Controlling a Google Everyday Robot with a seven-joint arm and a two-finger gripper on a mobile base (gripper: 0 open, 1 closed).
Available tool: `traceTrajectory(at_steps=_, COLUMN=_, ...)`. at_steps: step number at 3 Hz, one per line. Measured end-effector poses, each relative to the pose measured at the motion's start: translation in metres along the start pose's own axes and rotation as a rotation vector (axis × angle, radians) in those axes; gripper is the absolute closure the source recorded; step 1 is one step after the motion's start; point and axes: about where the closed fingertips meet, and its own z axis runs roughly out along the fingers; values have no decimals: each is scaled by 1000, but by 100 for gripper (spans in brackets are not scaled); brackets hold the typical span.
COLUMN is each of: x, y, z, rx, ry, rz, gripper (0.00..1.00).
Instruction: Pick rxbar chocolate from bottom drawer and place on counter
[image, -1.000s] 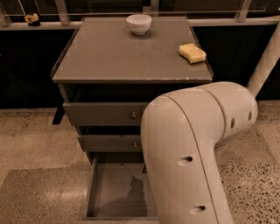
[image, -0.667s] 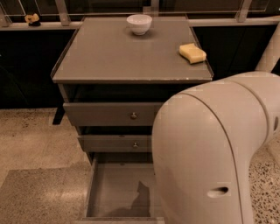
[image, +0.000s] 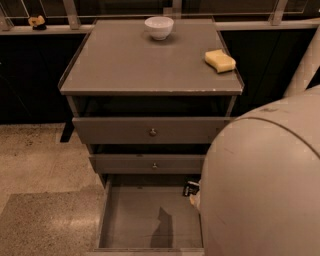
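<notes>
Beside the tool (image: 195, 201), black-wrapped rxbar chocolate (image: 191, 188)

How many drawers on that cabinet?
3: top drawer under the counter, middle drawer below it, bottom drawer pulled open. None seem hidden. The gripper peeks past the arm at its left side.
</notes>
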Motion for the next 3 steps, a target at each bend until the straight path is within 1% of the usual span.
traceTrajectory(at_steps=1, x=0, y=0, z=0, rx=0, ry=0, rz=0, gripper=100)
traceTrajectory(at_steps=2, x=7, y=-10, z=-18, rx=31, ry=38, rz=-2, gripper=100)
traceTrajectory(at_steps=3, x=26, y=-35, z=-61, rx=134, ry=82, rz=-52, gripper=100)
